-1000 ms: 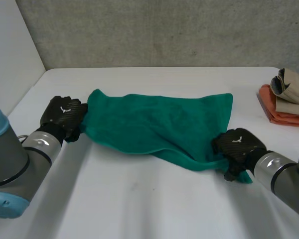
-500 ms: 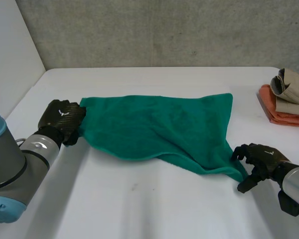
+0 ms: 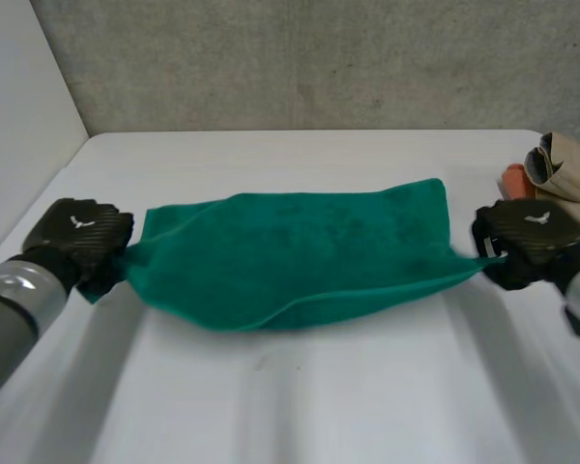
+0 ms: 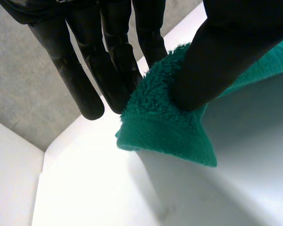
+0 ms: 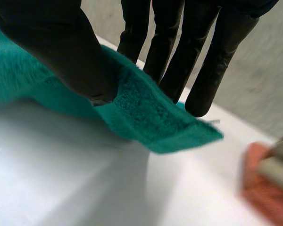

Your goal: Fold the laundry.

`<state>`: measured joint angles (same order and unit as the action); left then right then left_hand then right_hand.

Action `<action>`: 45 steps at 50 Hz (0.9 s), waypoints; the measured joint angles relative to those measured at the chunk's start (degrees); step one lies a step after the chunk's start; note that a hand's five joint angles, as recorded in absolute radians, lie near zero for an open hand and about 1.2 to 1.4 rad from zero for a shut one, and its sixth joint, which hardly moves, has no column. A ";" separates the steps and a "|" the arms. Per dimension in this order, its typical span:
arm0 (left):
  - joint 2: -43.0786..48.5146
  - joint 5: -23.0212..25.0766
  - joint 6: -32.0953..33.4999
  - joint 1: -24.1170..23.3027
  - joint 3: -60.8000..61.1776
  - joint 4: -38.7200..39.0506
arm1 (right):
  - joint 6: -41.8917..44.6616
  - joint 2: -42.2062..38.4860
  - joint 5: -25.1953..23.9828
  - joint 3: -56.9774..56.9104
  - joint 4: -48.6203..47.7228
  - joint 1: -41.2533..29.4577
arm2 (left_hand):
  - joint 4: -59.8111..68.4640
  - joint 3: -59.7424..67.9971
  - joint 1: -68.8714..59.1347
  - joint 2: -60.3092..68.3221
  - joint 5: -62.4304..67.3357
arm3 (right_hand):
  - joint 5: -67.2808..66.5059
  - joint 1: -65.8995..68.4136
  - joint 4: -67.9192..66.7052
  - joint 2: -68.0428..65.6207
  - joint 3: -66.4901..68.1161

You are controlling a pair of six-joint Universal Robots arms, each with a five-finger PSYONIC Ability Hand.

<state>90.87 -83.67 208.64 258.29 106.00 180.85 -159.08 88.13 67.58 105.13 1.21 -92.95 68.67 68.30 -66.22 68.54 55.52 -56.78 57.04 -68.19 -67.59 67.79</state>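
A green towel (image 3: 300, 251) hangs stretched between my two hands above the white table (image 3: 300, 406), its near edge sagging in the middle. My left hand (image 3: 75, 232) pinches the towel's left corner (image 4: 160, 122) between thumb and straight fingers (image 4: 108, 61). My right hand (image 3: 532, 242) pinches the right corner (image 5: 155, 120) the same way, thumb (image 5: 61, 47) on the near side and fingers behind. The far edge of the towel runs to a loose far right corner (image 3: 435, 188) just inside my right hand.
A stack of folded cloths, beige (image 3: 565, 169) on orange (image 3: 517, 179), lies at the table's right edge just behind my right hand; the orange one (image 5: 269, 188) lies beyond the held corner. A grey wall runs behind the table.
My right hand, open beside the towel's near right corner half a second ago, has shut on it and lifted it up and right. The left hand drew back left, pulling the towel taut.
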 measured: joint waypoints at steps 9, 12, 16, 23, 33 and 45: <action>-9.65 0.27 7.85 3.23 1.80 -15.06 | 32.71 10.51 0.99 -1.26 24.34 6.16 | 0.00 0.00 0.00 0.00 0.00 | 0.00 0.00 -0.01 0.00 0.00; -11.43 0.29 11.97 4.09 3.42 -17.24 | 39.05 10.92 2.27 -1.89 30.12 6.82 | 0.00 0.00 0.00 0.00 0.00 | 0.00 0.00 -0.01 0.00 0.00; -11.13 0.30 14.24 4.59 5.02 -16.66 | 40.74 9.32 3.60 -2.47 31.18 5.75 | 0.00 0.01 0.00 0.00 0.00 | 0.00 0.00 -0.01 0.00 0.00; -1.10 -0.02 14.41 3.51 4.35 -9.04 | 37.83 -1.95 8.32 -5.01 23.67 -0.77 | 0.01 0.02 0.00 0.00 0.00 | 0.00 0.00 -0.02 0.00 0.00; 21.20 -2.88 9.30 0.68 -9.02 1.95 | 33.87 -21.43 17.34 -16.84 10.93 -7.09 | 0.19 0.03 0.00 0.01 0.00 | 0.00 0.00 -0.02 0.00 0.00; 34.38 -8.28 4.55 -1.29 -24.91 5.59 | 28.74 -33.94 18.08 -32.13 5.53 -8.62 | 0.20 0.03 0.00 0.01 0.00 | 0.00 0.00 -0.02 0.00 0.00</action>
<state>125.25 -91.95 213.19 257.00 81.09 186.44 -130.34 54.19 85.65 73.00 6.74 -101.57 68.87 68.33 -66.22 68.55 55.52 -56.78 57.04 -68.21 -67.59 67.80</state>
